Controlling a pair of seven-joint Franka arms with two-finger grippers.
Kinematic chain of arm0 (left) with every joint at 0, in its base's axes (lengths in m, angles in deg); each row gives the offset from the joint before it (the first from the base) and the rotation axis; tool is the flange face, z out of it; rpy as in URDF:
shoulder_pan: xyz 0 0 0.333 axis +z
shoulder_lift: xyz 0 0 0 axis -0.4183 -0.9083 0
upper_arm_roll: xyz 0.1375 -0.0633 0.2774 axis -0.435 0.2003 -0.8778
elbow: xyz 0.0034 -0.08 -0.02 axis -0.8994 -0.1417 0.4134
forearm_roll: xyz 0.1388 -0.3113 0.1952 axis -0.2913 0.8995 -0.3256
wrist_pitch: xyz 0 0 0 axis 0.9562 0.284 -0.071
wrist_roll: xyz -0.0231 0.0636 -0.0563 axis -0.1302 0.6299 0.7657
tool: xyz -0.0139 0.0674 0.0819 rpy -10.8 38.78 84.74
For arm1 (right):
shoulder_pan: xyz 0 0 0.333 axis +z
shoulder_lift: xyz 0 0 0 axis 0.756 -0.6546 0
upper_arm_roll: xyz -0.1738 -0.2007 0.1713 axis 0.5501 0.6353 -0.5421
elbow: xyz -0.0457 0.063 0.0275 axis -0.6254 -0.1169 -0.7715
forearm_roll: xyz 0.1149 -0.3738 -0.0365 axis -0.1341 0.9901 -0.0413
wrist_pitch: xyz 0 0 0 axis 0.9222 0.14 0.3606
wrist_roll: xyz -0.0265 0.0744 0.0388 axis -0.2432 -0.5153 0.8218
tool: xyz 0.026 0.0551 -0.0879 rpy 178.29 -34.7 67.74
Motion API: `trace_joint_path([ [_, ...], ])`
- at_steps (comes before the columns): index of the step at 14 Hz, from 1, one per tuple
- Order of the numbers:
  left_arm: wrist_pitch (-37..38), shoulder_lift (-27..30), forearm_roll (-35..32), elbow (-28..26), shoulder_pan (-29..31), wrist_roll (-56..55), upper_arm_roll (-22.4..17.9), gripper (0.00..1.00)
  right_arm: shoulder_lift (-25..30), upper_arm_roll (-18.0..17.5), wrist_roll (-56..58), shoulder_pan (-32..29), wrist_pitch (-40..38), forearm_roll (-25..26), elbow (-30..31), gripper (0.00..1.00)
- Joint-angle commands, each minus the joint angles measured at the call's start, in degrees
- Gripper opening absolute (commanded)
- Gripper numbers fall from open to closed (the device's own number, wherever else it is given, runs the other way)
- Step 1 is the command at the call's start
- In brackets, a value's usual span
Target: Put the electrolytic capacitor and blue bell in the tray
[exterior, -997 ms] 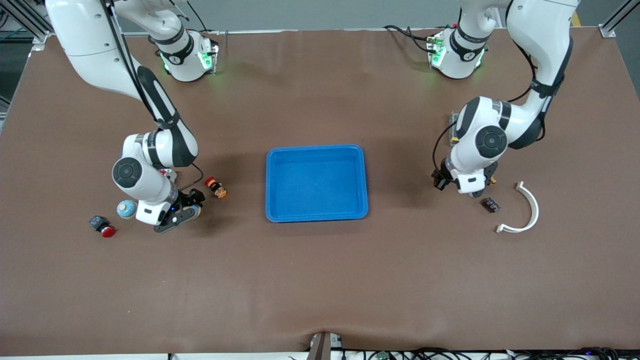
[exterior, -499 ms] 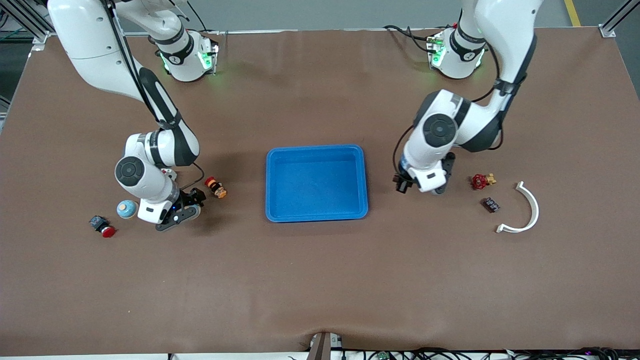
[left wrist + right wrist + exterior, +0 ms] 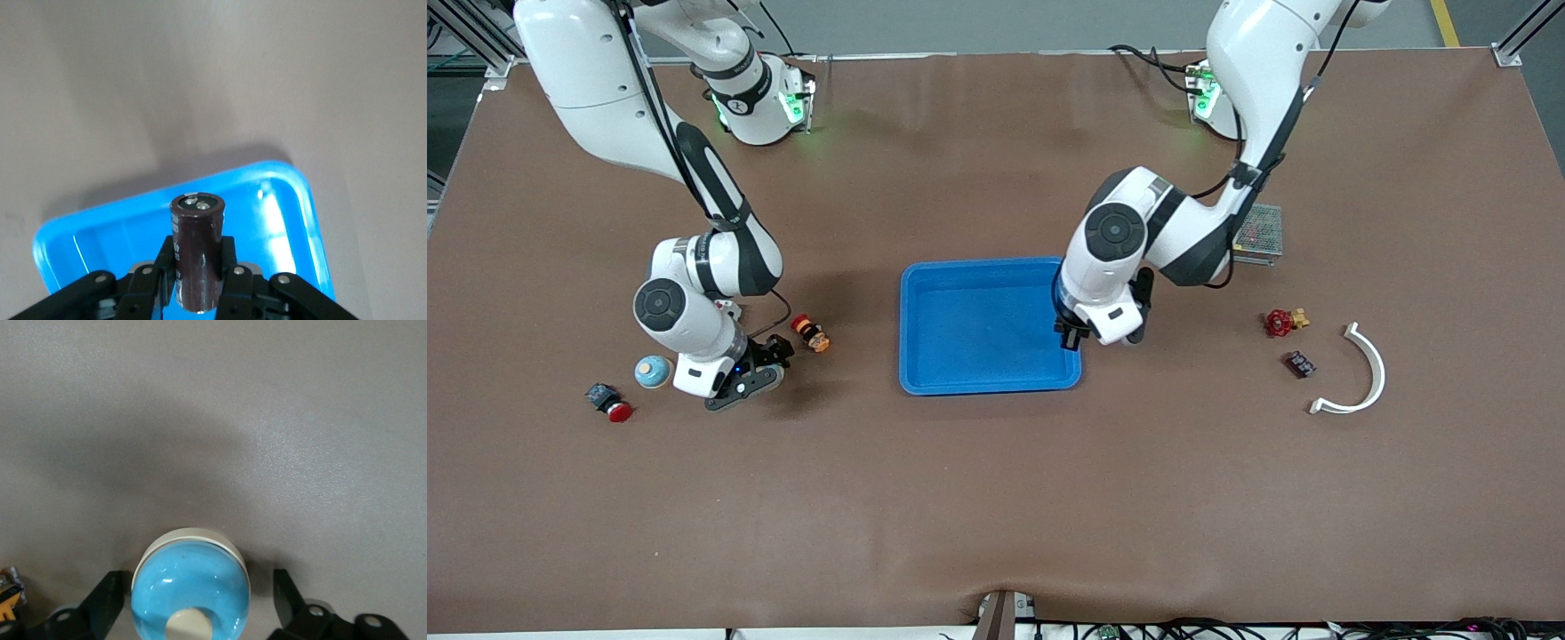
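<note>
The electrolytic capacitor is a dark brown cylinder with a silver-dotted top. My left gripper is shut on it, over the edge of the bright blue tray toward the left arm's end. In the front view the left gripper hangs at that rim. The tray has nothing in it. The blue bell, a glossy blue dome with a cream knob, sits on the table toward the right arm's end. My right gripper is low around the bell, open, with a gap at each finger.
A red push button lies next to the bell and an orange and red part lies beside the right hand. Toward the left arm's end are a red valve, a small dark part, a white curved piece and a mesh metal box.
The left arm has carried the capacitor from the left arm's end of the table to the tray's edge. The right gripper has stayed at the bell, shifting only slightly.
</note>
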Motion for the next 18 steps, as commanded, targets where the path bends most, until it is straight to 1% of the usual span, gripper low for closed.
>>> trace_joint_path([
  [1, 1.5, -2.9, 2.8, 3.2, -2.5, -4.0, -0.3, 0.00, -0.1, 0.3, 0.5, 0.4, 0.7, -0.4, 0.3, 0.84],
  [4, 1.5, -4.9, 3.8, 3.2, -4.6, -8.0, -0.3, 0.00, -0.1, 0.3, 0.4, 0.4, 0.7, -0.4, 0.2, 0.68],
  [6, 1.5, -6.6, 3.8, 3.2, -4.7, -9.8, -0.3, 0.00, -0.1, 0.3, 0.4, 0.4, 0.7, -0.4, -0.1, 0.60],
  [7, 1.5, -7.0, 3.8, 3.0, -5.0, -10.2, -0.3, 0.00, -0.1, 0.3, 0.3, 0.4, 0.6, -0.4, -0.2, 0.53],
  [8, 1.5, -7.5, 3.8, 2.8, -5.1, -10.3, -0.3, 0.00, -0.1, 0.3, 0.1, 0.4, 0.6, -0.4, -0.2, 0.51],
  [11, 1.6, -8.4, 4.4, 2.6, -5.6, -11.6, -0.3, 0.00, -0.1, 0.3, -0.2, 0.4, 0.3, -0.4, -0.4, 0.51],
  [12, 1.6, -8.5, 4.3, 2.6, -5.6, -11.6, -0.3, 0.02, 0.0, 0.2, -0.2, 0.4, -0.1, -0.4, -0.8, 0.51],
  [14, 1.6, -8.9, 4.4, 2.6, -5.6, -11.7, -0.3, 0.18, 0.1, 0.2, -1.0, 0.4, -2.0, -1.3, -2.2, 0.51],
  [15, 1.6, -8.9, 4.6, 2.6, -5.6, -11.7, -0.3, 0.22, 0.2, 0.2, -1.1, 0.5, -4.4, -2.5, -3.5, 0.51],
  [16, 1.6, -8.9, 4.6, 2.5, -5.6, -11.6, -0.3, 0.31, 0.4, 0.2, -1.1, 0.5, -7.4, -3.9, -4.8, 0.51],
  [18, 1.6, -8.9, 4.6, 2.5, -5.6, -11.5, -0.3, 0.64, 1.1, 0.2, -2.4, 0.8, -14.2, -5.7, -7.7, 0.51],
])
